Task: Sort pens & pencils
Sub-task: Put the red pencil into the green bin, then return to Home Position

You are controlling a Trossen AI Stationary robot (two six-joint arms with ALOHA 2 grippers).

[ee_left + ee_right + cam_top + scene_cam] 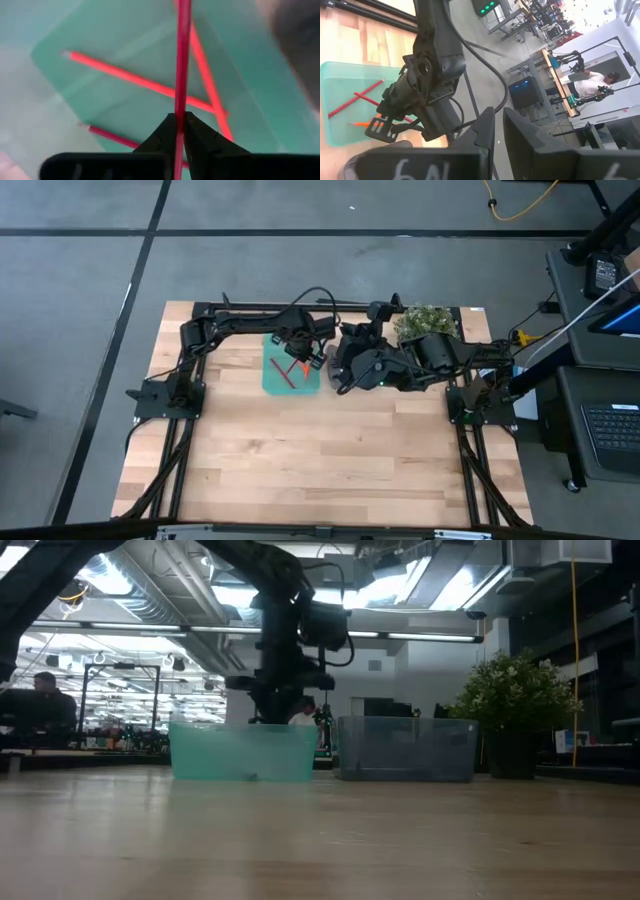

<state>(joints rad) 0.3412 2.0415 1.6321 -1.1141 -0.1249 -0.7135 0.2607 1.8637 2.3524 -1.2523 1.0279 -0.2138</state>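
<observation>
The left gripper [180,125] pinched one red pencil [182,60] above the teal bin [272,376], where three pencils [140,80] lay.

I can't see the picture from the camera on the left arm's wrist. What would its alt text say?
The left gripper is shut on a thin red pencil, holding it above a teal plastic bin. Three more red pencils lie loosely crossed on the bin's floor.
</observation>
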